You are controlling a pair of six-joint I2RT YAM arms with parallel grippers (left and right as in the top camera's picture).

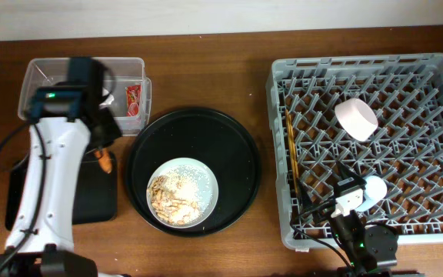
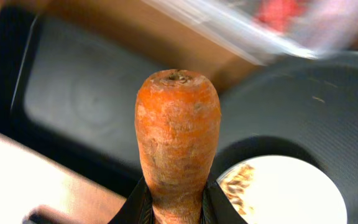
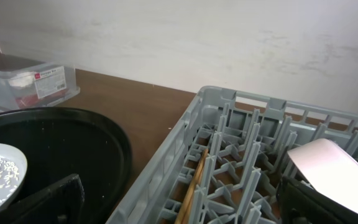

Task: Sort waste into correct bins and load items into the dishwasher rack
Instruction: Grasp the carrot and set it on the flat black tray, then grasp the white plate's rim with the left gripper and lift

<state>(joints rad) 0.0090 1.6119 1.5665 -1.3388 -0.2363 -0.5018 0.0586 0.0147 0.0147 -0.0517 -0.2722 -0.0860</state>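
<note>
My left gripper is shut on the orange carrot piece and holds it over the edge of the flat black tray; overhead the carrot is at that tray's right side. The clear tub holds the red wrapper. The speckled plate carries rice and food scraps. The rack holds the white bowl, the chopsticks and the light-blue cup. My right gripper is open and empty over the rack's near left part, above the chopsticks. The napkin is out of view.
The plate sits in a large round black tray between the bins and the rack. My left arm covers part of the clear tub. A white wall runs behind the table in the right wrist view.
</note>
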